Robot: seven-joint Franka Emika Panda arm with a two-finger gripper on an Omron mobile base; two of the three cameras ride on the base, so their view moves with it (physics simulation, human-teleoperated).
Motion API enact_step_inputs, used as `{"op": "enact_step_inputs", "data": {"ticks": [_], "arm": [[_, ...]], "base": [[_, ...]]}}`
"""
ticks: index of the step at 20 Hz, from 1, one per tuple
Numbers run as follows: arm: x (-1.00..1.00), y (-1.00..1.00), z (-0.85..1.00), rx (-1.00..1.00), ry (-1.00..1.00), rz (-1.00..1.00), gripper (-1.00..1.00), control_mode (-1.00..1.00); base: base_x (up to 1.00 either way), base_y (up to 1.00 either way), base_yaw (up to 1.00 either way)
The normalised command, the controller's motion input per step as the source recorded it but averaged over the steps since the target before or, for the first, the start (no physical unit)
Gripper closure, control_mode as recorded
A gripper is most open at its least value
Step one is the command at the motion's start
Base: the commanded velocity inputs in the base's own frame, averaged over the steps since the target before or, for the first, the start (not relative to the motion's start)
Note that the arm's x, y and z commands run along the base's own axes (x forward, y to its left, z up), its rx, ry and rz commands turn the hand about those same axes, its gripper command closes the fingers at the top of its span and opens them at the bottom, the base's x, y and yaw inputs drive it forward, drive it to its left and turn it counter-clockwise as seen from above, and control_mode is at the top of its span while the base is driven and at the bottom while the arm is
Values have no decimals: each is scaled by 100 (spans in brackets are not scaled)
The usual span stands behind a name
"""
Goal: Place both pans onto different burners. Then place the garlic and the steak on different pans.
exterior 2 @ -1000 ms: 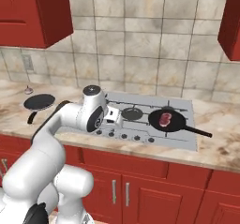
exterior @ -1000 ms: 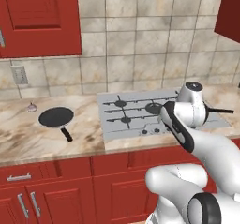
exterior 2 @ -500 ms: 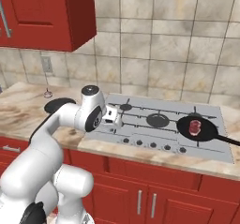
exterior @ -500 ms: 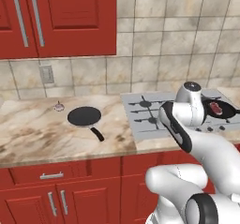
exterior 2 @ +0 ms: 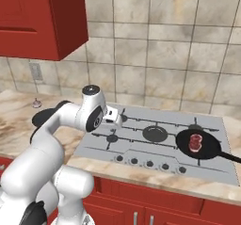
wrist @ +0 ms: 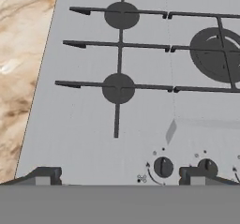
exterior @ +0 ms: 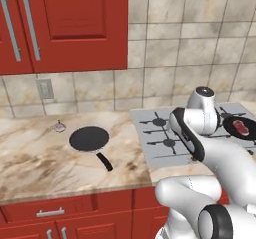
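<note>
Right base view: red steak (exterior 2: 194,141) lies in black pan (exterior 2: 198,144).

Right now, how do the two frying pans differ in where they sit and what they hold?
1. The pan on the cooktop rests over a right-hand burner; the pan on the counter lies on the marble, left of the cooktop.
2. The pan on the cooktop holds the steak; the pan on the counter holds nothing, and the garlic lies beside it.

Both are round, black and shallow, with a handle.
</note>
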Motion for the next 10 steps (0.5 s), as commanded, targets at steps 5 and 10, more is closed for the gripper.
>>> {"op": "enact_step_inputs", "data": {"ticks": [5, 10], "arm": [[0, 0, 0, 0, 0, 0, -100, 100], [0, 0, 0, 0, 0, 0, -100, 100]], "base": [[7, 19, -4], [15, 47, -2]]}}
